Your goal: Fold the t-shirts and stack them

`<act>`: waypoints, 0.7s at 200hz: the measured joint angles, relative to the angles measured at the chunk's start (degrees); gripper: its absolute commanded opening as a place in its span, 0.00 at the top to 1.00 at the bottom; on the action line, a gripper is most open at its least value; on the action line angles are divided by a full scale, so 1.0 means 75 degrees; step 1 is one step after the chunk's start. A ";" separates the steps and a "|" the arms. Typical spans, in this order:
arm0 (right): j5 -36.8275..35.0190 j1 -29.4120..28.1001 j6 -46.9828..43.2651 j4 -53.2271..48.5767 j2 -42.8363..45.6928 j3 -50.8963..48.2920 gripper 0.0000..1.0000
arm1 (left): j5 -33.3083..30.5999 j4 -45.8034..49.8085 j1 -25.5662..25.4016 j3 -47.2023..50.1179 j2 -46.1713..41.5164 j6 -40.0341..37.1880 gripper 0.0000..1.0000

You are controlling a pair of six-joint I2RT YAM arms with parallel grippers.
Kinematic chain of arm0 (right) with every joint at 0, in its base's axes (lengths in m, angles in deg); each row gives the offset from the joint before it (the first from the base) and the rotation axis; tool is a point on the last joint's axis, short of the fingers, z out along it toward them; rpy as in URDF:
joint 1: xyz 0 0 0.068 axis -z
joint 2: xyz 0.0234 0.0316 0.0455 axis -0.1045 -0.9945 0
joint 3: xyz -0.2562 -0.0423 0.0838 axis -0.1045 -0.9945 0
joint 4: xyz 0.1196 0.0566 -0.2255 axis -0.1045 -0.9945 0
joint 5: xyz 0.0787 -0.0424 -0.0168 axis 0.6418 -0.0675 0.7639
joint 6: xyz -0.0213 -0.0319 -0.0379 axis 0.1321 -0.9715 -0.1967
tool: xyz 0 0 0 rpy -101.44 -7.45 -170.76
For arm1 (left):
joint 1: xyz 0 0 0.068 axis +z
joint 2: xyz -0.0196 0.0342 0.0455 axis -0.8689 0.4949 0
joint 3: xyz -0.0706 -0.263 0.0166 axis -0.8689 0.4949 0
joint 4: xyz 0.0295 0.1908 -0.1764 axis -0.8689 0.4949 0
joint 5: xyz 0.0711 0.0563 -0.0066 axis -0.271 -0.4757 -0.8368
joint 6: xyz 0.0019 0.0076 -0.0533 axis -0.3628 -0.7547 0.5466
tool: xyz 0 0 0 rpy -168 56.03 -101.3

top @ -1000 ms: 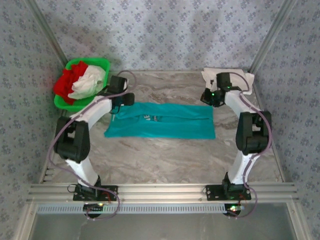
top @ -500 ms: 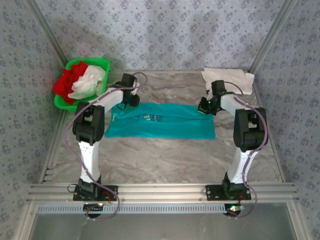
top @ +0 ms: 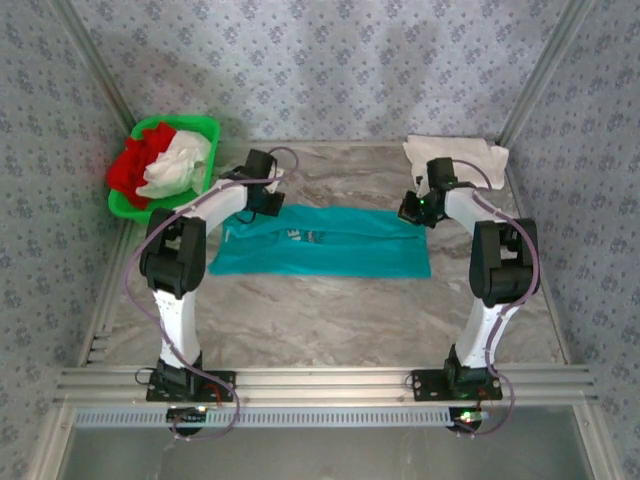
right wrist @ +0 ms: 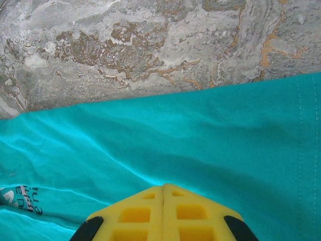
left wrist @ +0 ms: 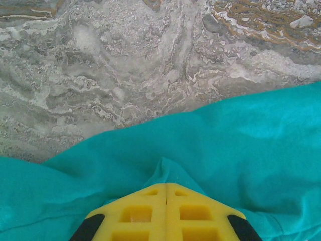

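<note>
A teal t-shirt [top: 320, 245] lies folded into a long band across the middle of the marble table [top: 330, 320], with part of its pale print [right wrist: 20, 197] showing. My left gripper [top: 262, 203] sits at the shirt's far left corner. In the left wrist view its yellow fingers [left wrist: 166, 185] are shut, with a raised ridge of teal cloth [left wrist: 170, 170] pinched at their tips. My right gripper [top: 413, 210] is at the far right corner, also shut [right wrist: 163, 187] on the teal cloth [right wrist: 200, 135]. A folded white t-shirt [top: 470, 155] lies at the back right corner.
A green plastic basket [top: 205, 125] at the back left holds a crumpled red shirt [top: 135, 160] and a white one [top: 180, 165]. Patterned walls and metal posts close in the back and sides. Bare marble lies in front of the teal shirt.
My left arm swung in over the shirt's far left corner and its jaws closed on the cloth. The right gripper stayed shut, shifting only slightly at the far right corner.
</note>
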State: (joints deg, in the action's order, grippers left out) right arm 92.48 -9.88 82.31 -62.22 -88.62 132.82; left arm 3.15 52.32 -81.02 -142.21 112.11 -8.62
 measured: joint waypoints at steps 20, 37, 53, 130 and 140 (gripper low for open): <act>0.0000 0.0000 0.0000 -0.0003 0.0000 0.0000 0.97 | -0.0029 -0.0003 0.0009 0.0044 -0.0105 0.0023 0.71; 0.0003 0.0000 0.0000 -0.0003 0.0000 0.0000 0.97 | -0.0026 0.0012 0.0050 0.0003 -0.0117 0.0017 0.59; 0.0009 0.0000 0.0000 -0.0003 0.0000 0.0000 0.97 | -0.0003 0.0280 0.0128 -0.0326 0.0047 -0.0038 0.44; 0.0009 0.0035 -0.0003 -0.0006 0.0000 0.0000 0.97 | 0.0140 0.0662 0.0207 -0.1145 0.0851 -0.0204 0.51; 0.0009 0.0035 -0.0006 -0.0006 0.0000 0.0000 0.97 | 0.0143 0.0664 0.0198 -0.1110 0.0851 -0.0198 0.54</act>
State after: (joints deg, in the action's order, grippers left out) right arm 92.54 -9.62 82.27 -62.27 -88.62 132.82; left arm 4.22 57.31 -79.54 -150.53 118.49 -10.10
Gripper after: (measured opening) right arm 0.067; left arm 0.501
